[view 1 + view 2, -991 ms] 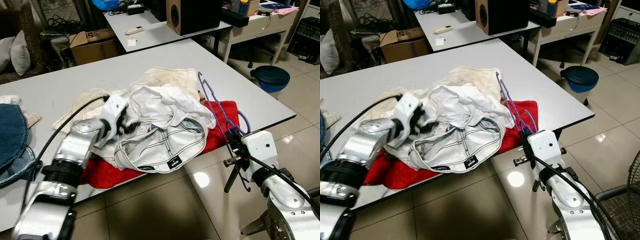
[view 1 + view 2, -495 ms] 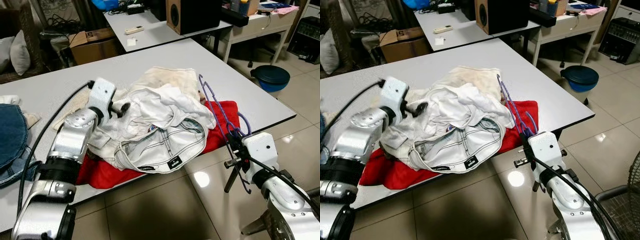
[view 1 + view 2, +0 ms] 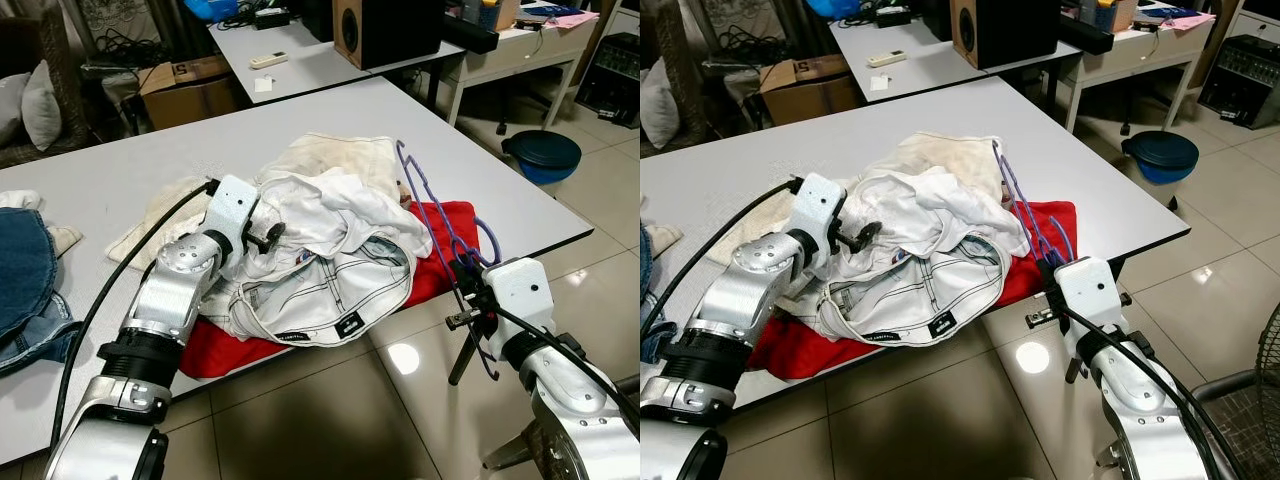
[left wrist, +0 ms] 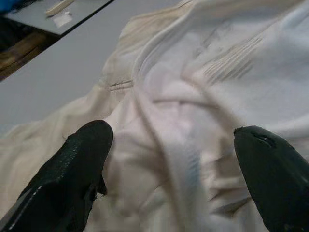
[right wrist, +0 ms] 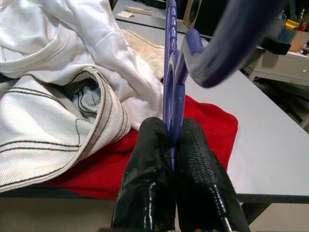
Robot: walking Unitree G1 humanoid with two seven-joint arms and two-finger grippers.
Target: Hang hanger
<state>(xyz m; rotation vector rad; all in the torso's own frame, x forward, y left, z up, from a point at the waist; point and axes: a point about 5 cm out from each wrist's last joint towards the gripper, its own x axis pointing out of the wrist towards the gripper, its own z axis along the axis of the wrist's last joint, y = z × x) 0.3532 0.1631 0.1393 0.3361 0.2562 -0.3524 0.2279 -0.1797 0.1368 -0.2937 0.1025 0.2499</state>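
Observation:
A purple plastic hanger point(image 3: 436, 222) stands tilted over the table's right front edge, its far end against the clothes. My right gripper point(image 5: 173, 145) is shut on its middle, by the hook, just off the table's edge point(image 3: 462, 285). A heap of white and cream clothes point(image 3: 330, 230) lies mid-table on a red garment point(image 3: 452, 232). My left gripper point(image 4: 171, 162) is open, fingers point(image 3: 268, 236) spread over the white cloth at the heap's left side.
Blue jeans point(image 3: 22, 270) lie at the table's left end. Behind stand a second table with a speaker point(image 3: 385, 28), a cardboard box point(image 3: 190, 88) and a white desk point(image 3: 520, 50). A dark blue basin point(image 3: 541, 155) sits on the tiled floor right.
My left gripper has moved right and nearer along the clothes heap, after lifting out of it. The right gripper and hanger have held still.

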